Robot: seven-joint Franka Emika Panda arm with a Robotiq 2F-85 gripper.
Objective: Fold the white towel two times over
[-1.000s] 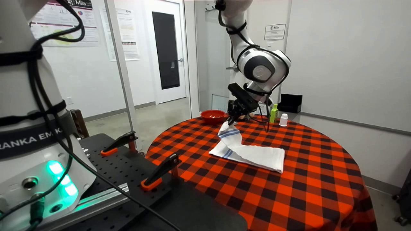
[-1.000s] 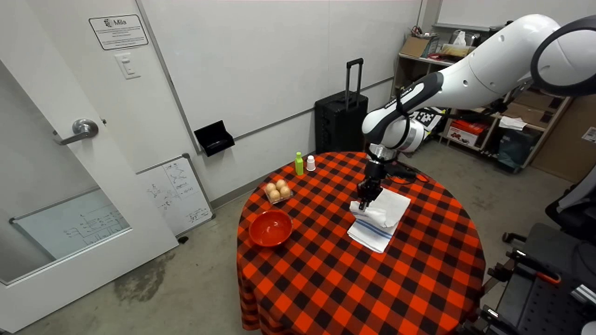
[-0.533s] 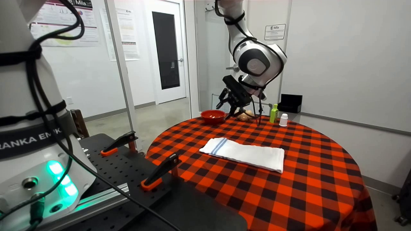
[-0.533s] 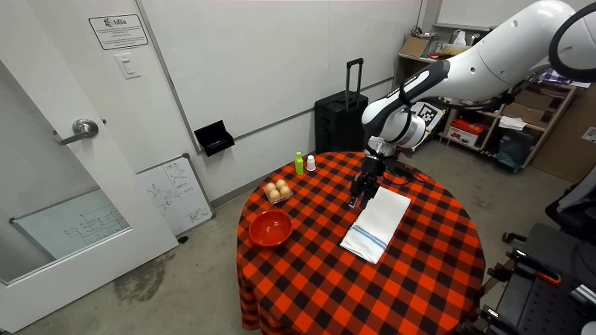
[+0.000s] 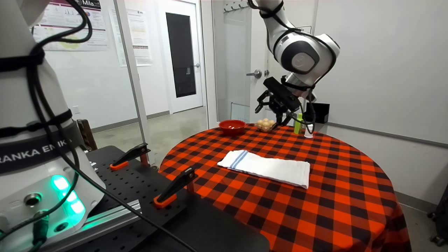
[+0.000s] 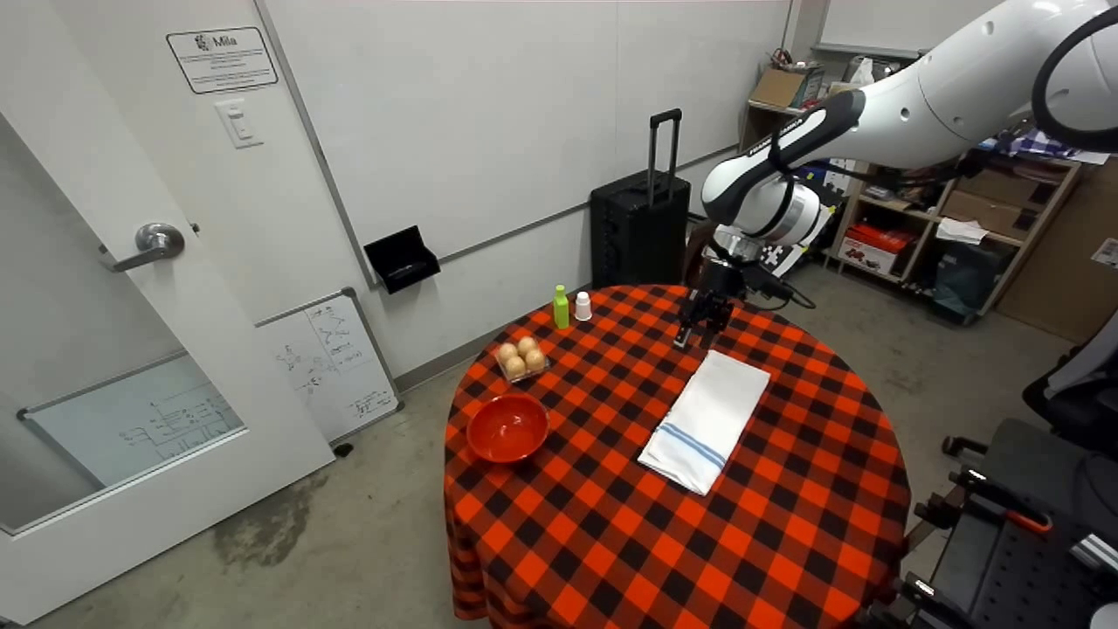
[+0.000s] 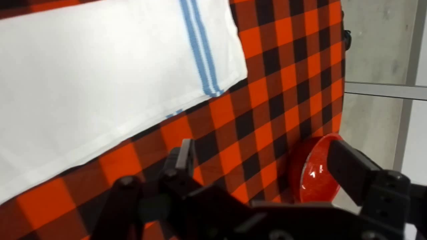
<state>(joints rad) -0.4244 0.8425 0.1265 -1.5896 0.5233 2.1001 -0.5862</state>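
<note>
This is looking like a robotics lab: a white, jointed robot arm (image 5: 21,101) with glowing green lights (image 5: 60,182) is standing beside a black perforated plate (image 5: 131,182), printed paper posters (image 5: 63,21) are hanging behind it, and a small, grey-framed whiteboard (image 6: 334,367) bearing handwritten sketches is resting against the pale wall (image 6: 279,236)

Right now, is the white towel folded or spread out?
Folded: the towel has more blue stripes peeking out from underneath, along its long edge.
</note>
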